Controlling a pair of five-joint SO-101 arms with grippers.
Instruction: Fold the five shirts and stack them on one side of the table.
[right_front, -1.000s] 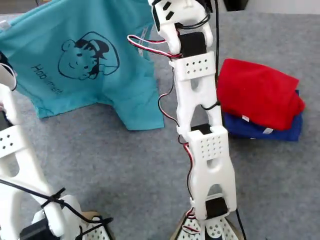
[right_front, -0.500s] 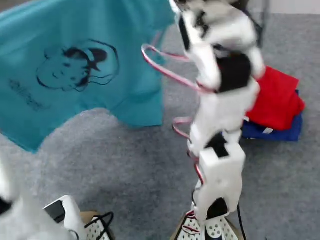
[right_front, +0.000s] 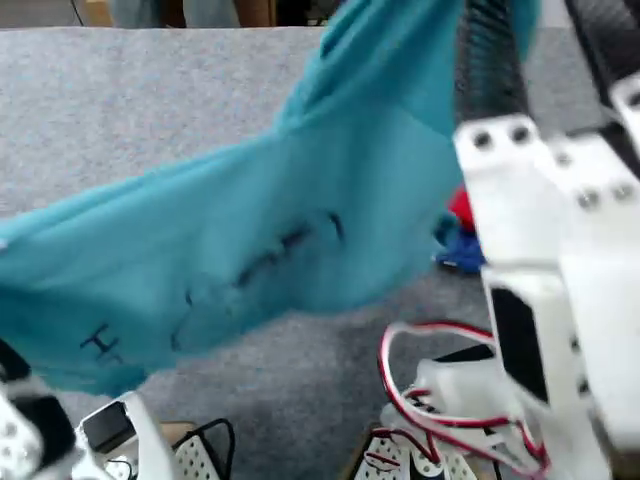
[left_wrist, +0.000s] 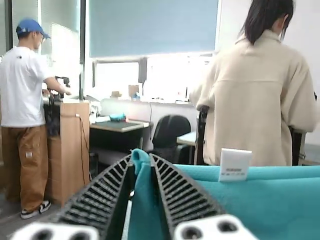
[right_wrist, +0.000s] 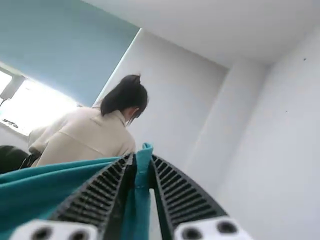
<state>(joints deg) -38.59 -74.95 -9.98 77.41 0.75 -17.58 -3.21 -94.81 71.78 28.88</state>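
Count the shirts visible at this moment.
3. A teal shirt hangs clamped in the left gripper and right gripper; a red shirt and blue shirt peek out past its edge. More may be hidden.

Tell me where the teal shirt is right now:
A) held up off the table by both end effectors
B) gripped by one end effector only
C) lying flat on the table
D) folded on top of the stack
A: each wrist view shows teal fabric pinched in its end effector, left and right, and the high view shows the teal shirt hanging above the table.
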